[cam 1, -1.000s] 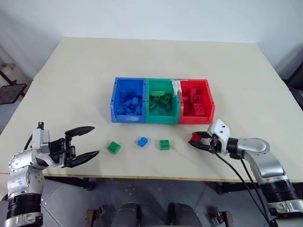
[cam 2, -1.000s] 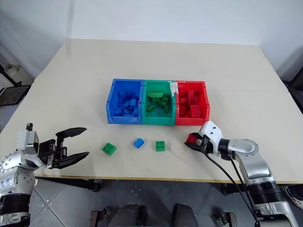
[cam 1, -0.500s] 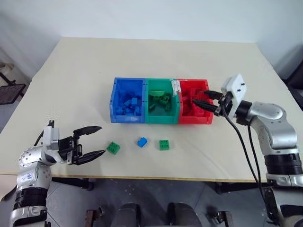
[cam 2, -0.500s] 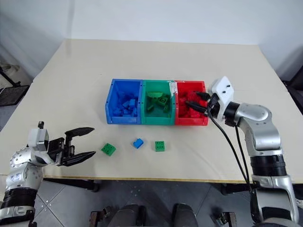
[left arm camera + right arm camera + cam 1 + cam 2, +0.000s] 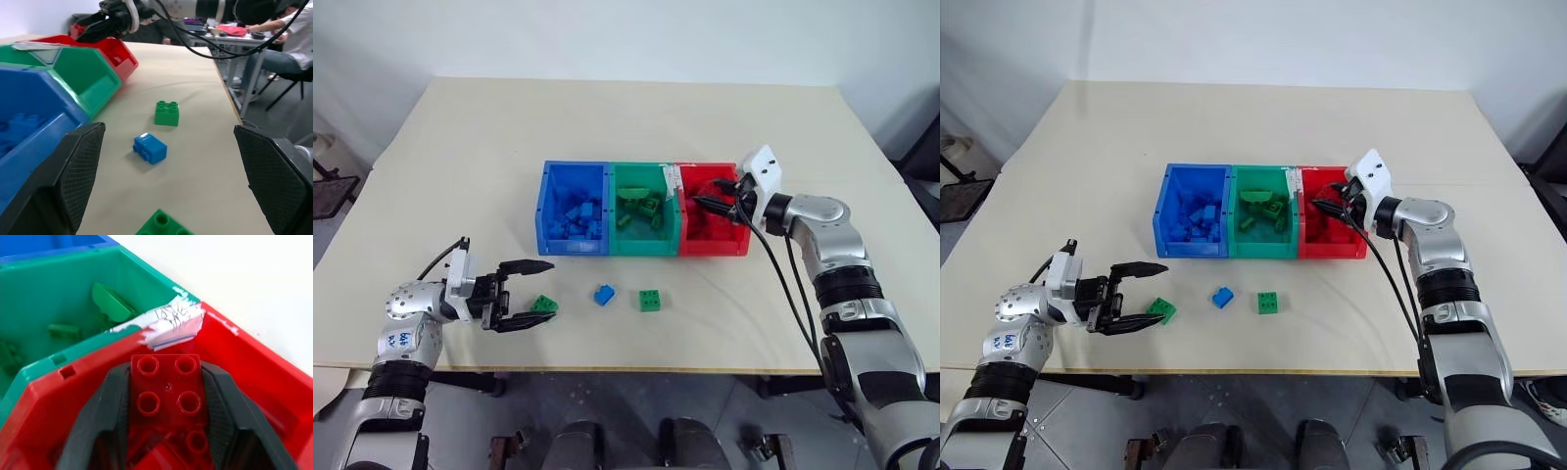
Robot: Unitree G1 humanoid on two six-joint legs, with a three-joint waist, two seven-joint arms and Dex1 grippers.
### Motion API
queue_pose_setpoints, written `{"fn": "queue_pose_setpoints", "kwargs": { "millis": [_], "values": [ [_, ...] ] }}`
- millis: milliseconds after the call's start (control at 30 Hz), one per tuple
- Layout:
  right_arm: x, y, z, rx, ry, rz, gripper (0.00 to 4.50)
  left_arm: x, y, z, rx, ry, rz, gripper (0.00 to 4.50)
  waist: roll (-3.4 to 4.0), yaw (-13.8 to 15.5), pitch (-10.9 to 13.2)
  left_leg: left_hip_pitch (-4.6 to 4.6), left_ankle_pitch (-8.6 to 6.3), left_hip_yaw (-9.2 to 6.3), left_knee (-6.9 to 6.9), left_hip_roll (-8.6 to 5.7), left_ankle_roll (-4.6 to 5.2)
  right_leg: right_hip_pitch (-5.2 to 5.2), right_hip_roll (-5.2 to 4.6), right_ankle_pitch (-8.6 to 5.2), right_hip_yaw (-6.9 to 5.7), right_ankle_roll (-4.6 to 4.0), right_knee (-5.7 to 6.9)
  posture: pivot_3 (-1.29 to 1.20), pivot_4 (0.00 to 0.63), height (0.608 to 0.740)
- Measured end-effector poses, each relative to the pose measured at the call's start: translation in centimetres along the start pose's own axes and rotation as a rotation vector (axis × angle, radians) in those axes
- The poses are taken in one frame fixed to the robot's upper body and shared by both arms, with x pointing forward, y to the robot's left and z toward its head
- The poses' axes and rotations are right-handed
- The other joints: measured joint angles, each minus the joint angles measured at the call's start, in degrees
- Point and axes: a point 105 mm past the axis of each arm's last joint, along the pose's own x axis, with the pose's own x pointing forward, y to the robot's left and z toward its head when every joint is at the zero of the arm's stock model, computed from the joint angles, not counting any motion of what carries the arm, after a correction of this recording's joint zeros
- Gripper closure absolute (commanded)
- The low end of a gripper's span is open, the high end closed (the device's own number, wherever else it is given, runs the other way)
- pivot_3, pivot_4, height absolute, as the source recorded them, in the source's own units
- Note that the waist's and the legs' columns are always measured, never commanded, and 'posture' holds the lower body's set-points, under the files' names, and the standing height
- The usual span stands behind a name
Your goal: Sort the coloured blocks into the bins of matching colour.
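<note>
Since a second ago the right gripper (image 5: 717, 199) has risen from the front edge of the bench (image 5: 607, 117) and gone to the red bin (image 5: 744, 235), and the left gripper (image 5: 540, 291) has edged in toward the loose blocks. Nearest, the left gripper hovers level over the front of the bench, its jaws wide apart and holding nothing, their tips on either side of a green block (image 5: 545, 305). Just beyond lie a blue block (image 5: 604, 294) and a second green block (image 5: 651, 300), apart from each other. Farther back the blue bin (image 5: 546, 221), green bin (image 5: 646, 240) and red bin stand joined, each with blocks inside. Over the red bin the right gripper's jaws stand partly parted with a red block (image 5: 167, 387) between them; whether they still grip it I cannot tell.
</note>
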Motion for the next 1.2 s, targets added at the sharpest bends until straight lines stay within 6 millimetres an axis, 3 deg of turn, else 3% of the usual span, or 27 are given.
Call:
{"fn": "queue_pose_setpoints", "kwargs": {
  "millis": [133, 167, 300, 433, 600, 867, 1033, 1200],
  "values": [
    [-0.8, -0.7, 0.1, -0.004, 0.012, -0.02, 0.08, 0.0, -0.1, -0.2, -0.01, 0.03, -0.02, 0.0, 0.01, -0.03, 0.01, 0.0, 0.0, 0.0, 0.0, 0.0, 0.0, -0.02, -0.02, 0.0, 0.02, 0.0, 0.04, 0.0, 0.15, 0.74],
    [-0.9, -0.9, 0.1, -0.006, 0.01, -0.024, 0.03, 0.0, -0.1, -0.2, -0.011, 0.033, -0.024, 0.0, 0.01, -0.02, 0.01, 0.01, 0.0, -0.01, 0.01, 0.0, 0.0, -0.01, -0.02, 0.0, 0.02, 0.0, 0.04, 0.0, 0.15, 0.74],
    [-1.7, -0.6, 0.5, -0.041, 0.007, -0.005, 0.03, 0.2, 0.1, 0.0, 0.006, 0.049, -0.04, 0.0, 0.01, 0.17, 0.01, -0.03, 0.0, -0.1, 0.05, -0.01, 0.0, 0.01, -0.03, 0.0, 0.03, 0.0, 0.05, 0.0, 0.15, 0.74],
    [-4.4, 1.2, 0.4, -0.065, -0.009, 0.074, 0.03, 0.1, 0.4, 0.2, 0.025, 0.054, -0.037, 0.0, 0.01, 0.52, 0.01, -0.06, -0.01, -0.31, 0.05, -0.04, 0.0, 0.06, -0.06, 0.0, 0.04, 0.0, 0.08, 0.0, 0.15, 0.74],
    [-9.4, 4.7, -2.7, -0.005, 0.039, 0.193, 0.03, -0.2, 0.2, -0.3, 0.012, 0.059, -0.028, 0.0, 0.01, 1.54, 0.01, -0.05, -0.02, -0.12, 0.13, -0.05, 0.01, 0.13, -0.03, 0.0, -0.02, 0.0, -0.11, 0.0, 0.15, 0.74],
    [-17.0, 6.0, -7.3, 0.06, 0.22, 0.207, 0.03, -1.0, -0.4, -1.2, -0.016, 0.063, 0.003, 0.0, 0.02, 1.71, 0.02, -0.02, -0.02, 0.04, 0.09, -0.01, 0.03, 0.21, -0.01, 0.0, -0.01, 0.0, -0.38, 0.0, 0.15, 0.74],
    [-17.6, 5.6, -6.8, 0.037, 0.221, 0.19, 0.03, -1.2, -0.3, -1.1, -0.012, 0.059, 0.015, 0.0, 0.03, 1.47, 0.01, 0.05, -0.02, 0.3, 0.07, 0.09, 0.02, 0.19, 0.0, 0.0, 0.01, 0.0, -0.48, 0.0, 0.15, 0.74],
    [-15.4, 6.4, -5.2, -0.033, 0.179, 0.247, 0.03, -1.5, -0.1, -0.8, -0.001, 0.054, 0.031, 0.0, 0.03, 1.64, 0.02, 0.03, -0.02, 0.26, 0.11, 0.08, 0.02, 0.19, -0.03, 0.0, 0.02, 0.0, -0.48, 0.0, 0.15, 0.74]
  ]
}}
